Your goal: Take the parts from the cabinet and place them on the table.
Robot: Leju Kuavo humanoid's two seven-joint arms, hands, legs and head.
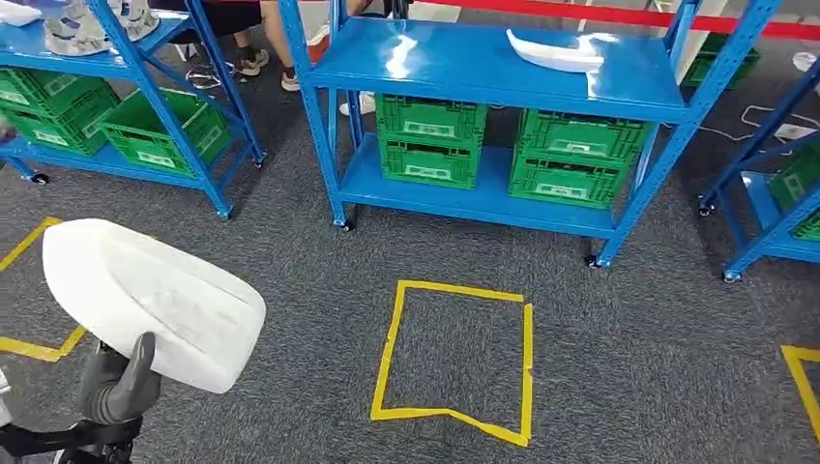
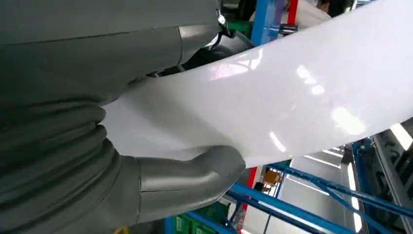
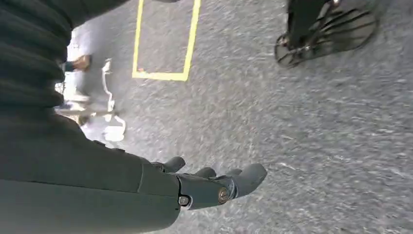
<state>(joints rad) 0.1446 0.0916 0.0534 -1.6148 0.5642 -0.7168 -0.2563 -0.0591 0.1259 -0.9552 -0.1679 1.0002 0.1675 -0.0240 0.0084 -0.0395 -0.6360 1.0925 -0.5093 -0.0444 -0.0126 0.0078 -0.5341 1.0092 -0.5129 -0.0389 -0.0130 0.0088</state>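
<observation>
A: Gripping a large white part [image 1: 155, 300], the left hand [image 1: 118, 382] sits at lower left of the head view; thumb up against the part's underside.

B: Wrist view agrees. Grey thumb [image 2: 195, 178] pressed under the glossy white part [image 2: 272, 107], ribbed cover on the other side. Part held clear of the floor.

A: Right hand [image 3: 214, 185]: fingers slightly curled but apart, holding nothing, hanging over grey carpet [image 3: 316, 136].

B: Second white part [image 1: 556, 50] lies on the top shelf of the blue cabinet [image 1: 483, 68], upper centre, toward its right end.

A: Lower shelf of that cabinet: green crates [image 1: 430, 140], stacked in two piles, side by side.

B: Another blue rack [image 1: 116, 68] at upper left, more green crates under it, pale items on top, too blurred to identify.

A: Floor: yellow tape square [image 1: 454, 358] at centre, in front of the cabinet. Further tape at left and right edges.

B: A person's legs and shoes [image 1: 253, 60] behind the racks, top of frame.
</observation>
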